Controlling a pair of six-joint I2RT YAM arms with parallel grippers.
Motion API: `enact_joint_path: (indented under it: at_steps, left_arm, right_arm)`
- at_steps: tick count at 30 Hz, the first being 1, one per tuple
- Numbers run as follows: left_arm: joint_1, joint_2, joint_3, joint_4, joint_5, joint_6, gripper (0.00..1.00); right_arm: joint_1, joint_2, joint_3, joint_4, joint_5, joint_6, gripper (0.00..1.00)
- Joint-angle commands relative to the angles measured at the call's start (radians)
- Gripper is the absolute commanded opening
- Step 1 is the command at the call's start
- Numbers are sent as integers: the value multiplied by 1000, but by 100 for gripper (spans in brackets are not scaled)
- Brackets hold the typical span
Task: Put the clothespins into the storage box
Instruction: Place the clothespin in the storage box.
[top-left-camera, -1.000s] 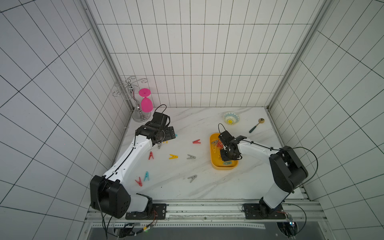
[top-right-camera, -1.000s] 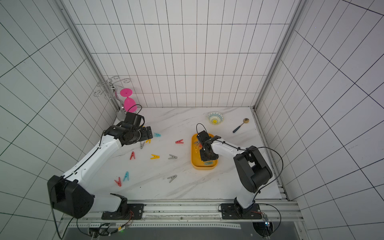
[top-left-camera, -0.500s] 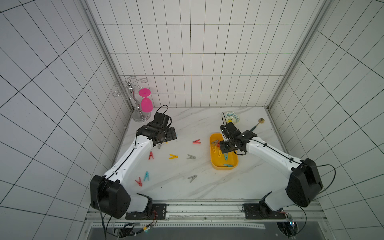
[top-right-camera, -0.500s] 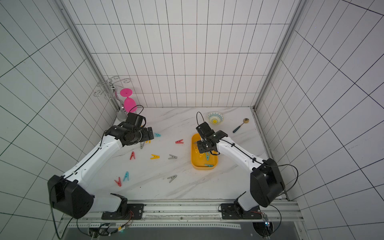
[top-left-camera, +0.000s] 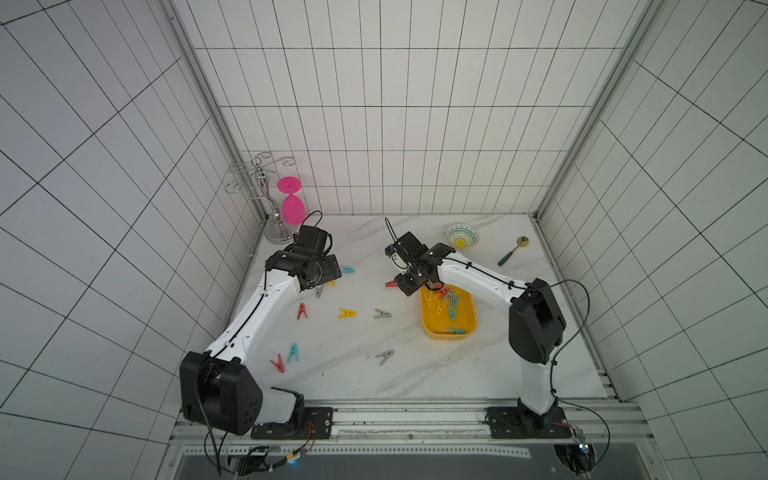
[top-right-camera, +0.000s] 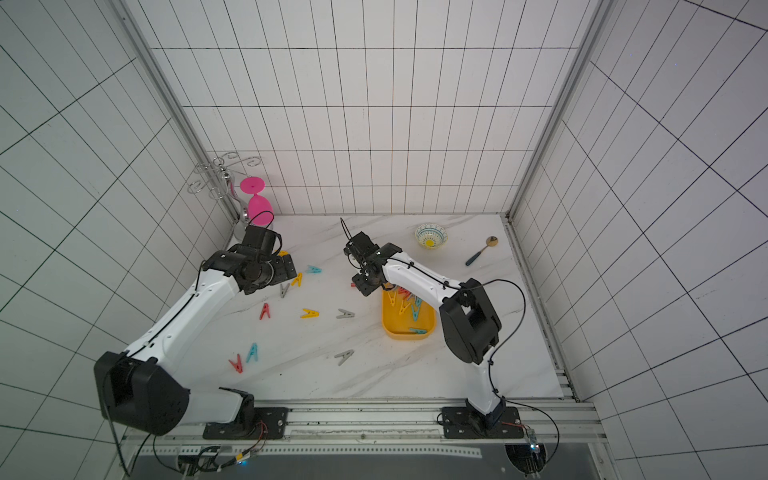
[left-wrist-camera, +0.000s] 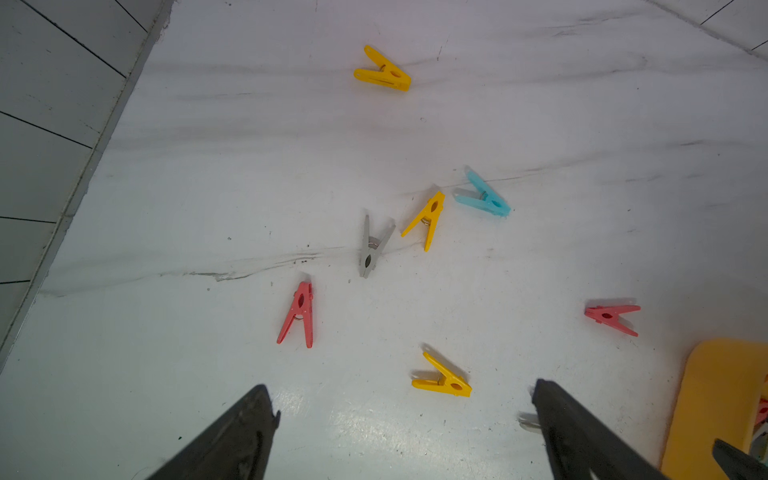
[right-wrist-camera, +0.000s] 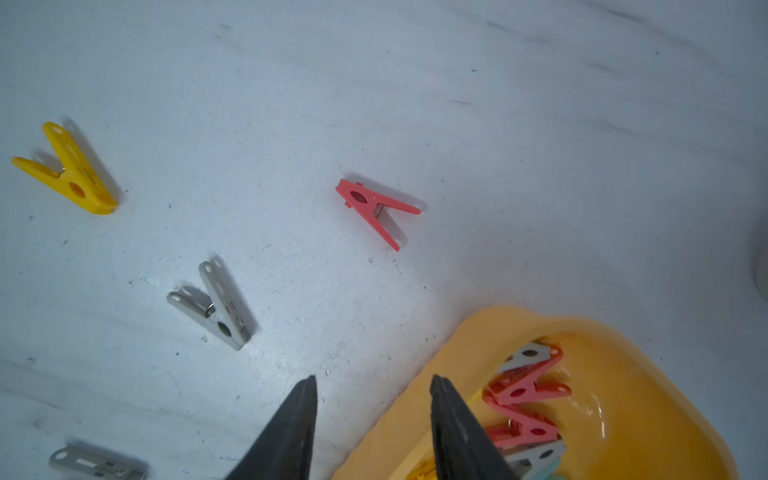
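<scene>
We see the shallow, rounded-corner yellow-orange plastic storage box lying on the white marble-patterned surface, towards the right arm's side. Inside it a heap of small A-shaped plastic clothespins in red, grey, yellow and teal sits mostly at the far end, with one teal piece near the close rim.

The right gripper is released, its jaws parted with nothing between them. In its wrist view one finger hangs over the bare surface and the other over the box's rim. A lone red clothespin lies flat on the surface just beyond the fingertips, near the box but apart from it; we find it beside the gripper in both top views.

The left gripper is spread wide and empty, above the far left part of the surface. A yellow clothespin lies flat close to the fingertips, untouched. Further out we see red, grey, yellow and teal ones scattered, none in contact with another.

More lie nearer the robot bases: a grey one, and a teal and red pair.

At the back stand a chrome wire rack with a pink plastic goblet hanging upside down, a small patterned ceramic bowl and a gold-headed spoon.
</scene>
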Motion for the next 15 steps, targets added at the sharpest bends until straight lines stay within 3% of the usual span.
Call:
enact_joint_path:
  at_steps: [1, 15]
  left_arm:
    - [12, -21, -1, -10, -13, 6, 98]
    - [37, -47, -12, -13, 23, 8, 98]
  right_arm:
    - [6, 82, 94, -59, 50, -63, 48]
    - [-4, 288, 262, -89, 67, -89, 47]
